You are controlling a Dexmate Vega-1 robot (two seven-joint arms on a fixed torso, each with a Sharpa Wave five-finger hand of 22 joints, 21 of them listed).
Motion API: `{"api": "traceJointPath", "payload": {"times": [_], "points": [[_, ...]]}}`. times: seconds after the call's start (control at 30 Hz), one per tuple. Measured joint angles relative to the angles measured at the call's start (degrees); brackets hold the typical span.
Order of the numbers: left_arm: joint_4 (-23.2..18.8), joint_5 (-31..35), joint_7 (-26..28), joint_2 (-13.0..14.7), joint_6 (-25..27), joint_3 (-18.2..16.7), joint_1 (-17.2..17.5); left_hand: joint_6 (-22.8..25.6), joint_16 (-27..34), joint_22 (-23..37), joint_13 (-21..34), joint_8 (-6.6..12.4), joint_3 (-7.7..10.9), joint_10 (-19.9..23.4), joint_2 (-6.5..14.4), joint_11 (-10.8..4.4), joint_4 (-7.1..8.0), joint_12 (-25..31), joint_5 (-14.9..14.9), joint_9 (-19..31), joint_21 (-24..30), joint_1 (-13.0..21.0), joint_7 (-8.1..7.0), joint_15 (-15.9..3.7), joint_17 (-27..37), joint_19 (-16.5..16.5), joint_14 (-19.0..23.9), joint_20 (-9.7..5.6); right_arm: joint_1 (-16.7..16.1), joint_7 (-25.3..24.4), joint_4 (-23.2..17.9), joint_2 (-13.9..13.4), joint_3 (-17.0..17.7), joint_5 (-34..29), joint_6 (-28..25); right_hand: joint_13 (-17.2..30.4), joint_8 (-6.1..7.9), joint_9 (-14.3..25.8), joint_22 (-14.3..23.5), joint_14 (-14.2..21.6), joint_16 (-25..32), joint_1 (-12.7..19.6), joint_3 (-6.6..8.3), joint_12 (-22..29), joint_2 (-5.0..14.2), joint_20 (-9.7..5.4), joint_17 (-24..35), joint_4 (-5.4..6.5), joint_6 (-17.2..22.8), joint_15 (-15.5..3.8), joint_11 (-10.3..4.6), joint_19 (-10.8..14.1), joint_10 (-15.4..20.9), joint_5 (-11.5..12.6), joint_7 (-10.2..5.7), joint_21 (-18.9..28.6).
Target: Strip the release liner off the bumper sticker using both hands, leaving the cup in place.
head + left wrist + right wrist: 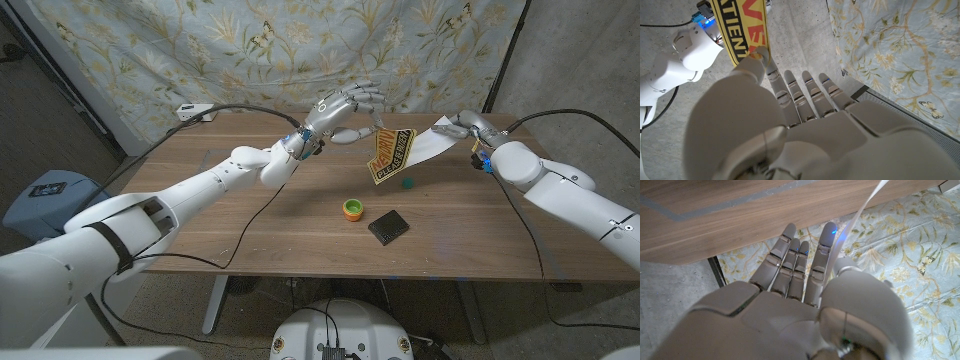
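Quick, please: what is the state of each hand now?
Left hand: pinches the bumper sticker.
Right hand: pinches the white release liner.

Bumper sticker (740, 30) reads "PLEASE BE PATIENT".

Left hand (345, 108) holds the yellow-black bumper sticker (389, 155) up over the table (200, 215), right hand (468, 128) grips the white release liner (432, 143) peeled off beside it, with cup (352, 209) and black pad (388, 227) below.

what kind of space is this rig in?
Likely a makeshift lab or test room: floral cloth backdrop hung behind the wooden table, bare concrete floor, cables trailing across the tabletop.
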Motion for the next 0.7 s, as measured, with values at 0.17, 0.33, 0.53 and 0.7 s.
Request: {"api": "traceJointPath", "payload": {"times": [0.17, 0.33, 0.53, 0.7], "points": [[-0.79, -0.49, -0.49, 0.50, 0.12, -0.87, 0.92, 0.02, 0.00, 0.00, 0.00, 0.00, 0.00, 0.00, -0.04, 0.00, 0.00, 0.00, 0.00, 0.00, 0.00, -0.09, -0.02, 0.00, 0.00, 0.00, 0.00, 0.00, 0.18, -0.04, -0.05, 0.09, -0.15, -0.16, -0.28, 0.00, 0.00, 0.00, 0.00, 0.00, -0.44, 0.00, 0.00, 0.00, 0.00, 0.00, 0.00, 0.00, -0.31, 0.00, 0.00, 0.00, 0.00, 0.00, 0.31, 0.00], [-1.62, -1.22, -1.20, 0.97, 0.57, -1.95, 2.16, 0.02, 0.00, 0.00, 0.00, 0.00, 0.00, 0.00, -0.03, 0.00, 0.00, 0.00, 0.00, 0.00, 0.00, -0.11, -0.04, -0.01, 0.00, -0.02, 0.01, -0.02, 0.29, -0.12, -0.16, 0.22, -0.25, -0.30, -0.63, 0.06, 0.00, 0.00, 0.00, 0.00, -0.44, 0.00, 0.00, 0.00, 0.00, 0.00, 0.00, 0.00, -0.31, 0.00, 0.00, 0.00, 0.00, 0.00, 0.32, 0.00], [-2.52, -2.52, -2.30, 1.41, 1.02, -3.44, 3.91, 0.02, 0.00, -0.01, 0.22, 0.00, 0.00, 0.00, 0.12, 0.00, 0.00, 0.00, 0.00, 0.00, 0.00, -0.26, -0.05, -0.24, -0.23, -0.21, 0.23, -0.21, 0.38, -0.14, -0.23, 0.41, -0.48, -0.41, -1.00, 0.26, 0.00, 0.00, 0.00, 0.00, -0.44, 0.00, 0.00, 0.00, 0.00, 0.00, -0.01, 0.00, -0.31, 0.00, 0.00, 0.00, 0.00, 0.00, 0.32, 0.00], [-2.73, -3.52, -3.02, 1.54, 1.31, -3.85, 4.33, -0.06, 0.00, -0.01, 0.28, 0.00, 0.00, 0.00, 0.13, 0.00, -0.01, 0.00, 0.00, 0.00, 0.00, -0.27, -0.13, -0.23, -0.30, -0.20, 0.23, -0.20, 0.52, -0.14, -0.23, 0.55, -0.69, -0.45, -1.06, 0.26, 0.00, 0.01, 0.00, 0.00, -0.44, 0.00, 0.00, 0.00, 0.00, 0.00, -0.01, 0.00, -0.30, 0.00, 0.00, 0.00, 0.00, 0.00, 0.32, 0.00]]}}
